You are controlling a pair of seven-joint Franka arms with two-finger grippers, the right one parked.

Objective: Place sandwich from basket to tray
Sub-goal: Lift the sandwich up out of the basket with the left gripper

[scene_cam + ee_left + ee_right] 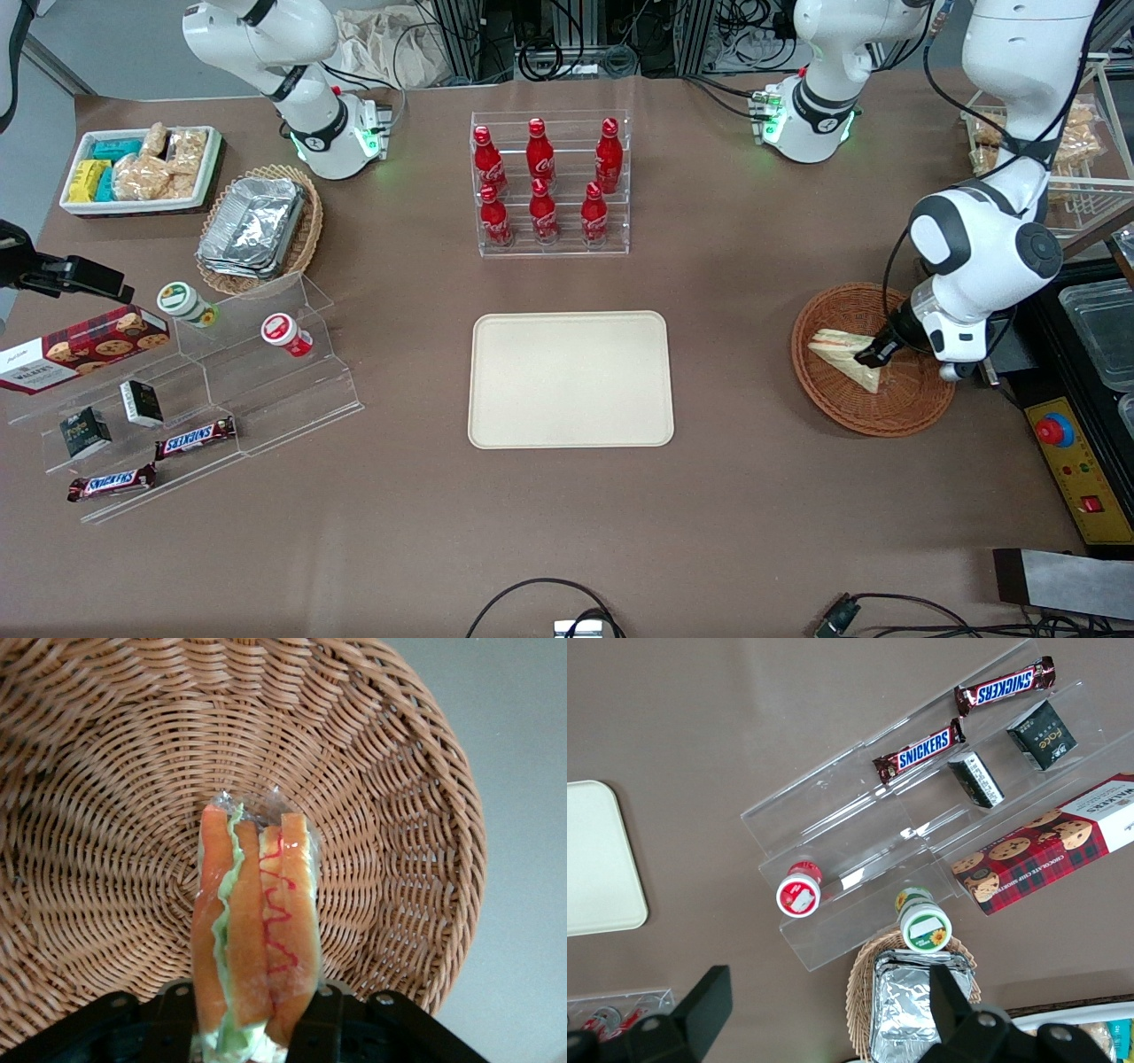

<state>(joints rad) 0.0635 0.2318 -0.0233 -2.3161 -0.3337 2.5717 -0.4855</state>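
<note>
The sandwich (842, 354), a wrapped wedge with orange and green filling, lies in the round reddish-brown wicker basket (873, 418) toward the working arm's end of the table. My left gripper (874, 353) reaches down into the basket onto the sandwich. In the left wrist view the sandwich (257, 921) stands between the two black fingers (323, 1020), which press on both of its sides over the woven basket base (106, 815); the gripper (248, 1014) is shut on it. The cream tray (571, 379) lies bare at the table's middle, beside the basket.
A clear rack of red cola bottles (551, 182) stands farther from the front camera than the tray. Toward the parked arm's end are an acrylic step shelf with snacks (221, 381), a tan basket of foil trays (257, 230) and a white snack bin (142, 168). A control box (1072, 452) adjoins the basket.
</note>
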